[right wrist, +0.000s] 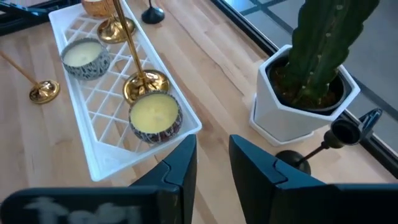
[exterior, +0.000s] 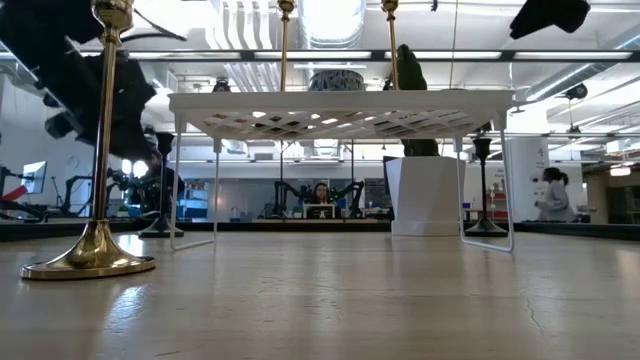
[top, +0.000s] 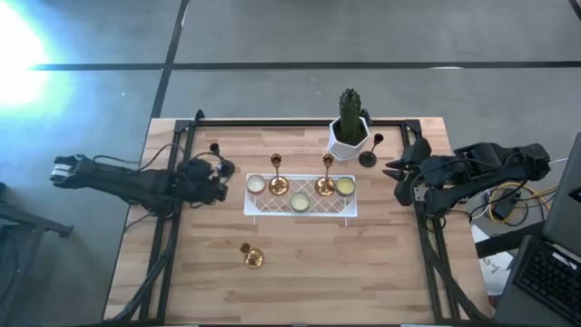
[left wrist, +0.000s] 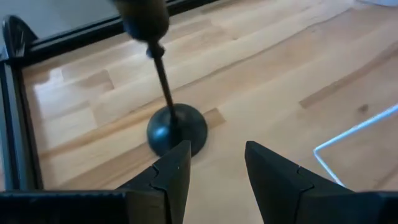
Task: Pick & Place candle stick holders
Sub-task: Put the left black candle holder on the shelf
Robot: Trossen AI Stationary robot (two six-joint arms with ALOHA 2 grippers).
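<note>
left gripper (left wrist: 214, 165), parted, black holder (left wrist: 176, 127) just ahead

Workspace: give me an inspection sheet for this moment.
Surface: wooden table, black frame.
Job's things: two gold holders on the white rack; one gold holder on the table in front; black holder at left; black holder beside the cactus pot.
Clutter: three candles on the rack.
End effectors: left end effector open near a black holder; right end effector closing, empty.
Cables: bundle at right.
Surroundings: people in room behind.
</note>
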